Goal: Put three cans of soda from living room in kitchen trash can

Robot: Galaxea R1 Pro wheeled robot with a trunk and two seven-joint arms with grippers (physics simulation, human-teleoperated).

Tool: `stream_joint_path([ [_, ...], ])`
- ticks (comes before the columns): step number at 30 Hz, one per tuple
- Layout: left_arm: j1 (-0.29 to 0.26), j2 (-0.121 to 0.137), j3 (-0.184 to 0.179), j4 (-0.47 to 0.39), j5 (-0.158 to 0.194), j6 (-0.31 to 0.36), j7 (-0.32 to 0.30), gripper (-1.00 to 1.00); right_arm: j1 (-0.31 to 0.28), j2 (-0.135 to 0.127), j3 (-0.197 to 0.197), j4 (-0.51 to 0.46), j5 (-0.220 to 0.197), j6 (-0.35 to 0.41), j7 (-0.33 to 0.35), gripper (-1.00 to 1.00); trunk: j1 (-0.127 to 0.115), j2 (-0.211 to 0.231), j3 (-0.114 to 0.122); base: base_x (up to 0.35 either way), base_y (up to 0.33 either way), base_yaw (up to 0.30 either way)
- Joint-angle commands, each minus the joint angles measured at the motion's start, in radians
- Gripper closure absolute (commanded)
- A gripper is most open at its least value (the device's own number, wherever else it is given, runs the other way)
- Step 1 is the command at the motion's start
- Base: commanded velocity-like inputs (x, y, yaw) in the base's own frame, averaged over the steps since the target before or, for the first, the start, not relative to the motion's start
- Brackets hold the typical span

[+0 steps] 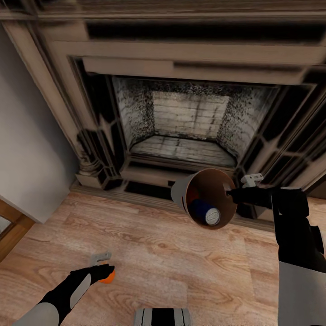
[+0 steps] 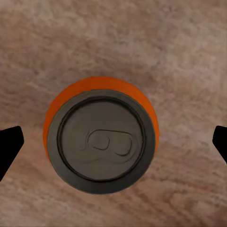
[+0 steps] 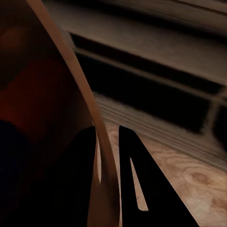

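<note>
At three o'clock the right gripper [image 1: 232,194] pinches the tilted trash can [image 1: 181,192] by its rim, blue can [image 1: 206,213] inside, while at seven o'clock the left gripper [image 1: 107,268] straddles, wide open, an upright orange can [image 2: 100,137] on the wood floor [image 1: 181,271].

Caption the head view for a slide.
Right gripper holds the tilted bin by its rim, blue can inside; left gripper over an orange can.

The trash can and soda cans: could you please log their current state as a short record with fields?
trash can: lifted and tilted, rim pinched by the right gripper
inside the bin: dark blue can, with something orange behind it
orange can: upright on the wood floor
left gripper: open, fingers either side of the orange can
background: fireplace
</note>
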Motion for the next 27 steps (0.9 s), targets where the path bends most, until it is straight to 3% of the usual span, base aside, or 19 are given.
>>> stream_joint_path([
  [1,0.0,0.0,0.0,0.0,0.0,0.0,0.0,-1.0,0.0,0.0,0.0,0.0,-0.02,0.007,0.003,1.0,0.0,0.0,-0.004,0.0,0.0,0.0],
  [4,0.0,0.0,0.0,-0.001,0.0,0.0,0.0,-1.0,0.0,0.0,0.0,0.0,-0.02,0.007,0.003,1.0,0.002,-0.001,-0.015,0.0,0.0,0.0],
  [27,0.0,0.002,0.0,-0.005,0.0,0.0,0.0,-1.0,0.001,0.003,0.002,0.0,-0.02,0.007,0.003,1.0,0.002,-0.001,-0.015,0.0,0.0,0.0],
])
